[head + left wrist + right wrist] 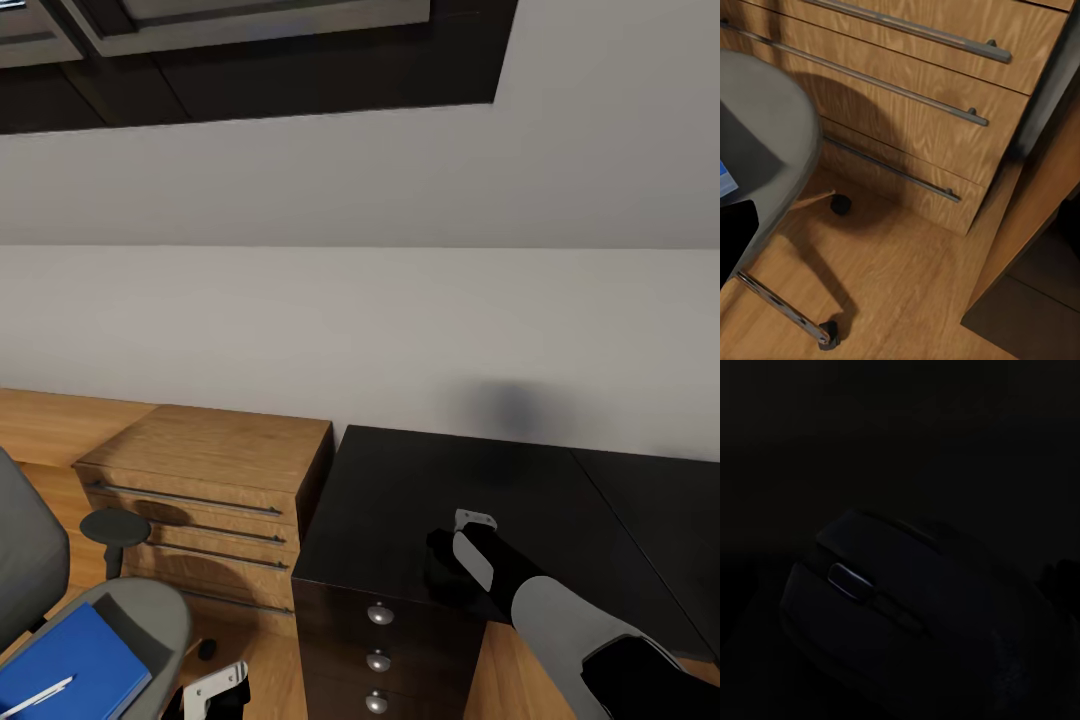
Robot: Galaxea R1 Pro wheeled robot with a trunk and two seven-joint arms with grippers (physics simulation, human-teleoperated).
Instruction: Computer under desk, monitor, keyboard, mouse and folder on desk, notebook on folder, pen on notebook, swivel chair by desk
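My right gripper [447, 562] reaches over the left end of the black desk [400, 480], down at its top above the silver-knobbed drawers. The black mouse [907, 615] sits right in front of the right wrist camera in deep shadow, and in the head view it is a dark lump [440, 572] at the fingertips, between them but not gripped. The grey swivel chair [150, 610] stands at the lower left with the blue folder [70, 665] on its seat and a white pen [35, 697] on top. My left gripper [215, 690] hangs low beside the chair, fingers apart and empty.
A light wooden low cabinet [210, 470] with long metal handles stands left of the desk, also close in the left wrist view [915, 112]. The chair's chrome base and casters [829, 334] rest on the wooden floor. A white wall rises behind the desk.
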